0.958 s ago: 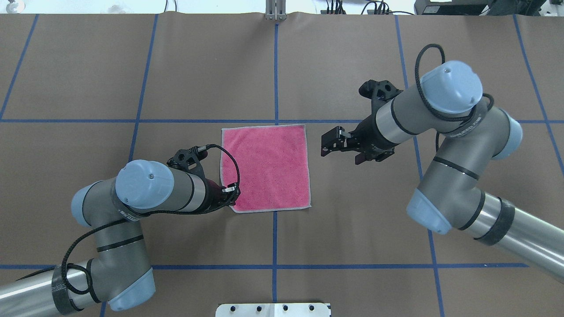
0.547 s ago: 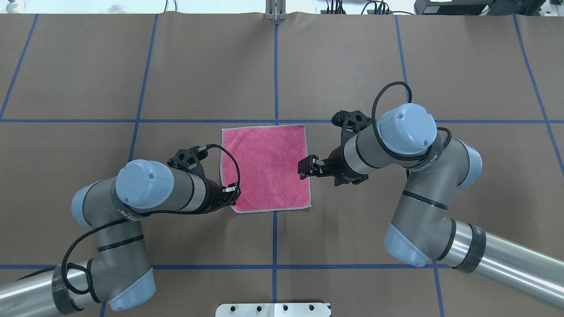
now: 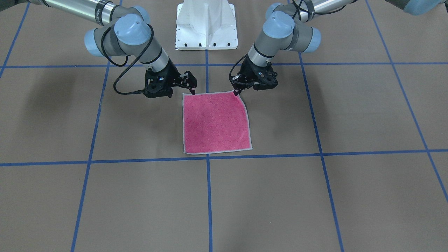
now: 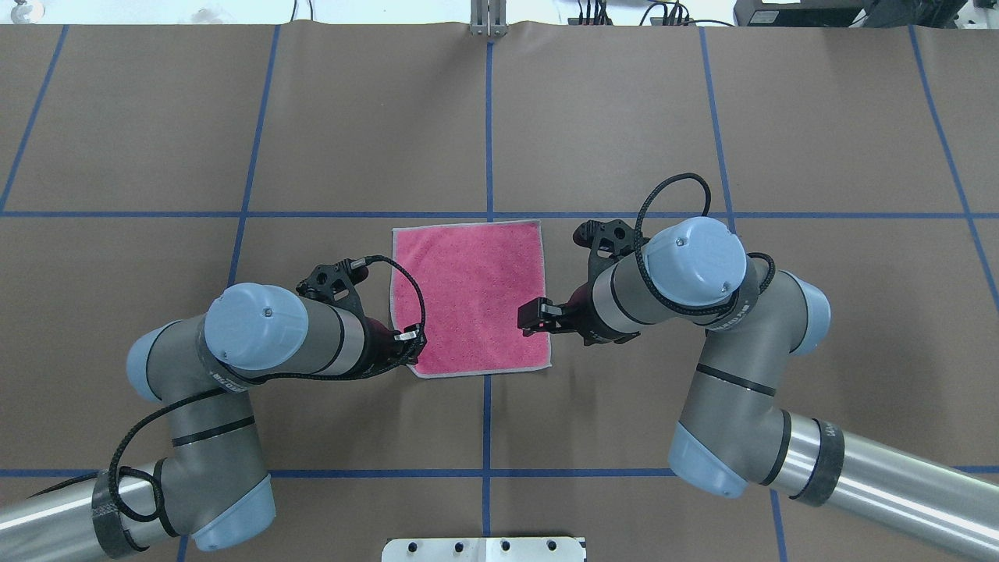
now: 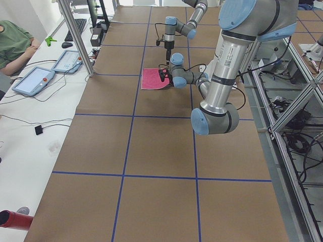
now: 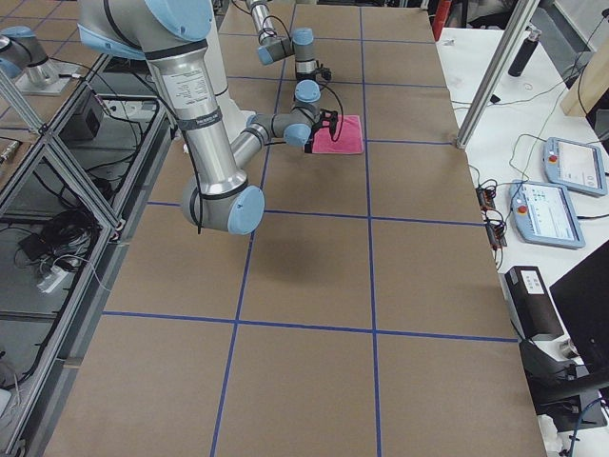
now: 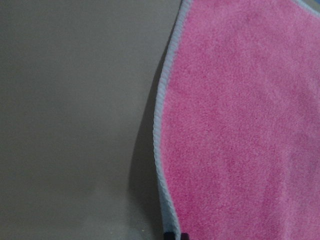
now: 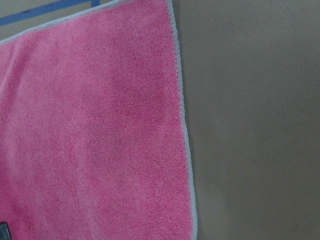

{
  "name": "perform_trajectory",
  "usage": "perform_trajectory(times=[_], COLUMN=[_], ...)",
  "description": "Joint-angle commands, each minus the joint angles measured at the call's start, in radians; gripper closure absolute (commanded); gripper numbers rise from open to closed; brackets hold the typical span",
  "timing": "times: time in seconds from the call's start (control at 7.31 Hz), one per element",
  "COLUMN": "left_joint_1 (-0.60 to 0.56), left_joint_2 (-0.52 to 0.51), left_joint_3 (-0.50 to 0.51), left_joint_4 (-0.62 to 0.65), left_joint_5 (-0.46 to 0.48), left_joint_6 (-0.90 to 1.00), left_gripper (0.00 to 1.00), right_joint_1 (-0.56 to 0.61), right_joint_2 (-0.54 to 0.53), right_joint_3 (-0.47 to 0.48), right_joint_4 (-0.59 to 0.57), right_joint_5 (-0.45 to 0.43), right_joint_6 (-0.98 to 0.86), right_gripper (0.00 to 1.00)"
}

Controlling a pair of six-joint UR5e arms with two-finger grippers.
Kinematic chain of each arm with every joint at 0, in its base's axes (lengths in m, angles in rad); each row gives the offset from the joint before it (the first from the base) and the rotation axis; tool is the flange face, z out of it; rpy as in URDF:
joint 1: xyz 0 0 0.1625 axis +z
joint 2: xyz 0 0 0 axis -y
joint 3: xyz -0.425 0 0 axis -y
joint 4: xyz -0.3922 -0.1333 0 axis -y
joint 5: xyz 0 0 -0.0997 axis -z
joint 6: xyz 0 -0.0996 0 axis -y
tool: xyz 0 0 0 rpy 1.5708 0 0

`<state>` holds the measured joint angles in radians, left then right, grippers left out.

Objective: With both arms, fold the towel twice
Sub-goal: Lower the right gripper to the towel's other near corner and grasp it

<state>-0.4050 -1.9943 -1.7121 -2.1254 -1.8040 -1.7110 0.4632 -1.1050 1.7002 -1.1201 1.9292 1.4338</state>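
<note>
Down at the robot's side of the counter (image 4: 624,117), got the left gripper (image 3: 238,91) looking clamped on the near-left corner of the towel (image 4: 468,297), though can't swear to it from the wrist view. Got the right gripper (image 4: 535,316) with fingers apart over the right border, just short of the near-right corner. Best to ease it back onto that corner, pinch low, then lift both evenly and carry forward to land corner on corner. Lying flat mid-counter, pink face up. Square, so no real long axis; sides running roughly along the blue tape (image 4: 489,125), far edge just beside the cross line.
</note>
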Motion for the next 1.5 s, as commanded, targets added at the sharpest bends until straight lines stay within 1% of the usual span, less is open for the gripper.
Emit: perform_trajectory(times=[0.0,0.41,0.55,0.68,1.09,1.37], left_joint_1=[0.0,0.0,0.0,0.0,0.0,0.0], left_joint_2=[0.0,0.002,0.002,0.002,0.003,0.005], left_joint_3=[-0.003,-0.003,-0.003,-0.003,-0.003,-0.003], left_joint_4=[-0.001,-0.001,-0.001,-0.001,-0.001,-0.001], left_joint_5=[-0.001,0.0,0.0,0.0,0.0,-0.002], left_joint_6=[-0.001,-0.001,-0.001,-0.001,-0.001,-0.001], left_gripper=[1.0,1.0,1.0,1.0,1.0,1.0], right_joint_1=[-0.012,-0.031,-0.032,-0.032,-0.032,-0.032], right_joint_2=[0.008,0.008,0.007,0.008,0.008,0.008], right_joint_3=[-0.022,-0.03,-0.03,-0.03,-0.034,-0.034], right_joint_4=[0.0,0.002,0.002,0.0,0.0,0.0], right_joint_5=[-0.004,-0.004,-0.004,-0.004,-0.004,-0.004], right_joint_6=[0.014,0.016,0.016,0.016,0.016,0.017], right_gripper=[0.09,0.1,0.15,0.25,0.42,0.46])
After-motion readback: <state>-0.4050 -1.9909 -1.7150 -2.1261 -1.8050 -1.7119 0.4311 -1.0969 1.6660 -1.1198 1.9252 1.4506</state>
